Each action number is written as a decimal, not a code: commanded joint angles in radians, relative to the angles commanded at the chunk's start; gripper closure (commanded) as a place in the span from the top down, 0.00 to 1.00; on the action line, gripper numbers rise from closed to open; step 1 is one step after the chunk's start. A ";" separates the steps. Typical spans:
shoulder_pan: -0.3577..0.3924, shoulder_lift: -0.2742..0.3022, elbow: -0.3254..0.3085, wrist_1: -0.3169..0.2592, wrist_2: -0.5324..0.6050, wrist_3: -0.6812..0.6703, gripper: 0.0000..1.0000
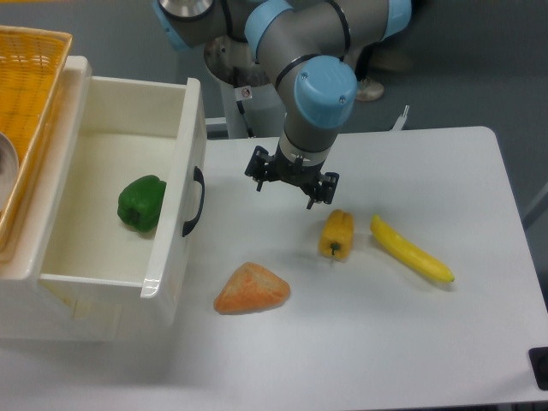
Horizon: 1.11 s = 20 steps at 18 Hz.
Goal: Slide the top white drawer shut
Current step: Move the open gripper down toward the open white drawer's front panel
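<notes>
The gripper [285, 182] hung over the table [428, 342] with its fingers spread wide, holding nothing and touching nothing. The top white drawer [120, 201] stood pulled out at the left, its black handle [195, 202] facing the gripper, a green pepper [141, 203] inside. A yellow pepper [336, 234] lay just right of and nearer than the fingers

Bare table [257, 184] lies between the gripper [290, 182] (jaws apart, holding nothing) and the black handle [195, 202] of the top white drawer [184, 205], so that stretch is open. An orange wedge-shaped piece [252, 288] lies near the drawer front's lower end, while the yellow pepper [336, 234] and banana [410, 249] sit to the gripper's right.
</notes>
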 joint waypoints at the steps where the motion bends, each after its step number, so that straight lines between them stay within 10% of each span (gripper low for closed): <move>1: -0.011 -0.009 0.002 0.015 0.003 -0.032 1.00; 20: -0.069 -0.064 0.006 0.032 -0.031 -0.140 1.00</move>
